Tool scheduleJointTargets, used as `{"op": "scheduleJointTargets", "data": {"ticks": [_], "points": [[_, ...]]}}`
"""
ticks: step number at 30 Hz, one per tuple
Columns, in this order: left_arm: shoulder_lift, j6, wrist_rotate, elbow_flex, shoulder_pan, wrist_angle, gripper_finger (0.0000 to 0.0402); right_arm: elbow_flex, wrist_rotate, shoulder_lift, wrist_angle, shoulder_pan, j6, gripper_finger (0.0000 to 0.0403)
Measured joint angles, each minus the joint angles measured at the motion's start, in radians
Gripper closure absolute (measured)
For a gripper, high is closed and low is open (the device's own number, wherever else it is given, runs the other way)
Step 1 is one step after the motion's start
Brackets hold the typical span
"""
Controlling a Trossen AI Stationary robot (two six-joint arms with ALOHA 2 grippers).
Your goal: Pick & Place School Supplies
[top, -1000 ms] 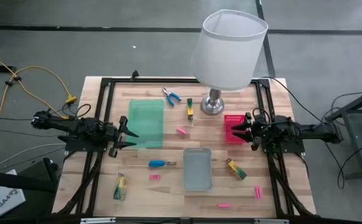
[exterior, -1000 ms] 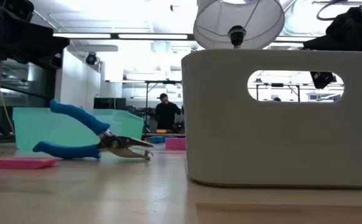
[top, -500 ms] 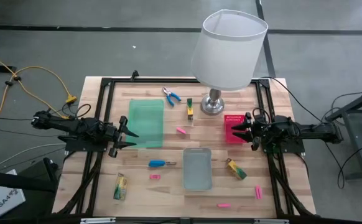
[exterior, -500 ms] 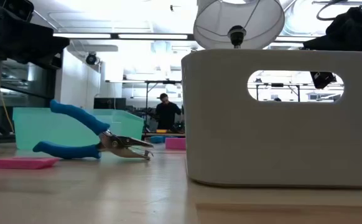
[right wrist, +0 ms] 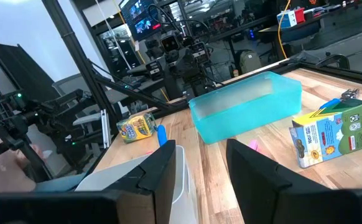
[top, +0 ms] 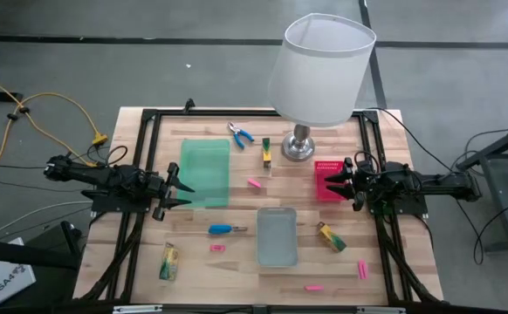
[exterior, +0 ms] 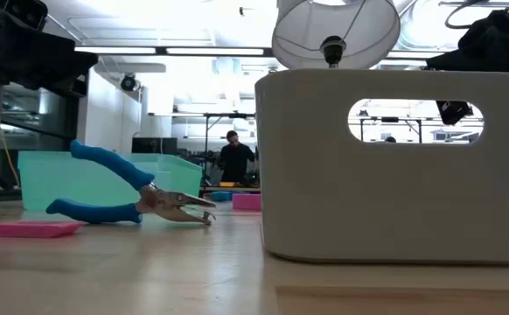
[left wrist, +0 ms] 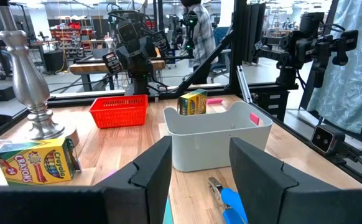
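A: Where do the pincers sit?
B: The left gripper hangs released just beside the green tray; the right gripper, also spread and empty, is over the red basket.
A: The supplies?
B: The screwdriver lies near the left gripper, the pliers beyond the tray. The lamp and grey tray stand between the arms.

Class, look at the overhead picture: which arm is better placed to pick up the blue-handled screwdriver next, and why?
Probably the left. The left gripper, fingers open, hovers at the green tray's edge, with the screwdriver nearby; the right gripper sits beyond the grey tray.
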Motion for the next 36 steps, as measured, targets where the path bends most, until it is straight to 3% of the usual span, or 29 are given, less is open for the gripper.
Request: {"op": "scheduleJointTargets", "data": {"ticks": [36], "points": [[0.0, 0.0, 0.0, 0.0, 0.0, 0.019, 0.0245, 0.0, 0.0, 0.0, 0.0, 0.0, 0.0, 0.0269]]}}
